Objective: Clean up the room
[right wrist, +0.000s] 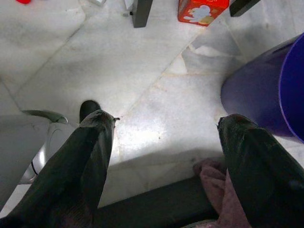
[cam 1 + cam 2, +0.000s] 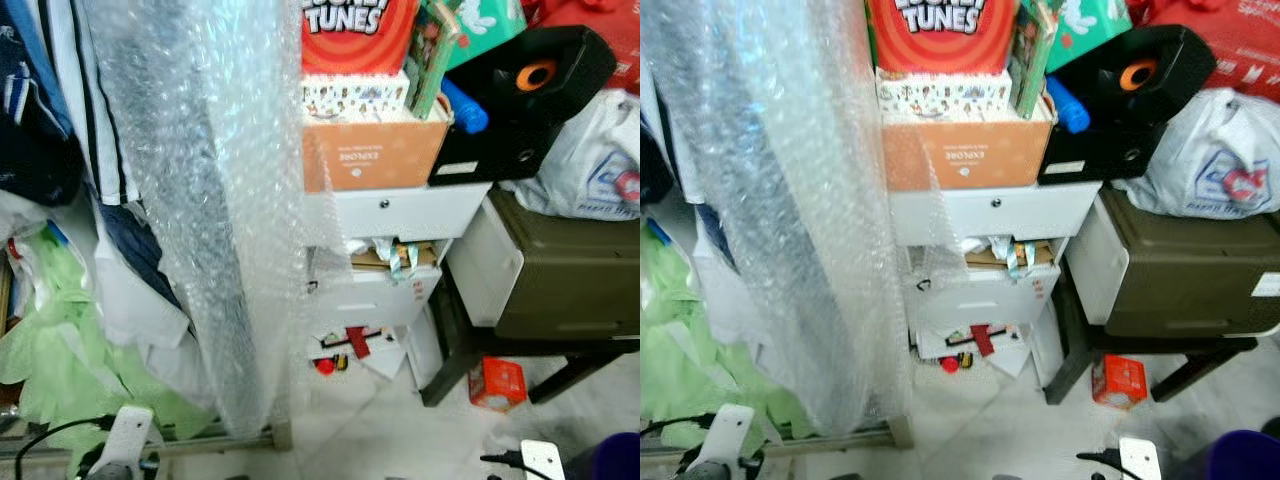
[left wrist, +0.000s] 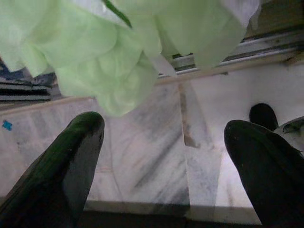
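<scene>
Right wrist view shows the right gripper (image 1: 164, 142) spread wide and empty above the marble floor; a small red carton (image 1: 202, 10) lies ahead of it, beyond its fingertips. The left gripper (image 3: 164, 142), likewise empty, hangs near crumpled pale-green plastic (image 3: 99, 52). Tidying seems hardly begun.

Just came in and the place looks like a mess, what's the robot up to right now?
Nothing is being handled yet. Both arms hang low: the left end effector is open over the marble floor by a pale green cloth, and the right end effector is open over the floor beside a purple bin. Ahead stand a bubble wrap roll, a white drawer unit and a small red box.
</scene>
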